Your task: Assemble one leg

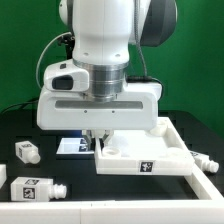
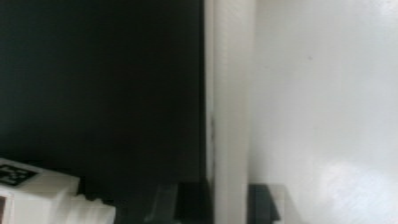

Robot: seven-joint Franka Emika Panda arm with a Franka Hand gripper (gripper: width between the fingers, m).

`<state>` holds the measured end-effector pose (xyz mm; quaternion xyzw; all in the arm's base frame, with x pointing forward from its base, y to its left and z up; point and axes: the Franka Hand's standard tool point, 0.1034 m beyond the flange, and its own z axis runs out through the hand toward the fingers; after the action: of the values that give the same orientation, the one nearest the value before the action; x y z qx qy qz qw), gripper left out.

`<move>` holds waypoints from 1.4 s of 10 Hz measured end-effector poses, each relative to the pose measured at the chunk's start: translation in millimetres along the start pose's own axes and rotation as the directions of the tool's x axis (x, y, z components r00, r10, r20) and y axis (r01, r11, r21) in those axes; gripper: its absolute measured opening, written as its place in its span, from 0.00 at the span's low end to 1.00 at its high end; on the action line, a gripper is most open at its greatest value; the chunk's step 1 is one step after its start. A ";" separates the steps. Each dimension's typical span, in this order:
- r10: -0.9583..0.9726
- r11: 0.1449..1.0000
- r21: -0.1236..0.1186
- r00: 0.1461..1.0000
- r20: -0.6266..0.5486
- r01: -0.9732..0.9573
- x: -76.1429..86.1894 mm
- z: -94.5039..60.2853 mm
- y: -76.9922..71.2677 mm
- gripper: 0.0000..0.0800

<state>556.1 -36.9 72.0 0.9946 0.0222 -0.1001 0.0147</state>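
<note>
Leg (image 1: 25,152) lies on the counter (image 1: 90,195); claw (image 1: 97,139) (clenched) should straddle slab (image 1: 170,150) rim squarely

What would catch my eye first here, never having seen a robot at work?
The big white robot arm fills the middle of the exterior view. Its gripper is lowered to the edge of a large flat white slab held above the black table. Toward the exterior view's left, a small white leg with black-and-white tags lies loose, and a second leg lies nearer the camera.
</note>
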 end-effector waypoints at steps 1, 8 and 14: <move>0.000 1.000 0.000 1.000 0.001 0.000 -0.1 0.4 -0.1 0.07; 0.102 0.995 0.020 0.993 -0.065 -0.101 42.0 39.1 -3.1 0.07; 0.110 0.994 0.023 0.990 -0.090 -0.108 47.6 43.6 -1.7 0.07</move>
<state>594.0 -34.7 19.7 0.9980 -0.0323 -0.0538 0.0101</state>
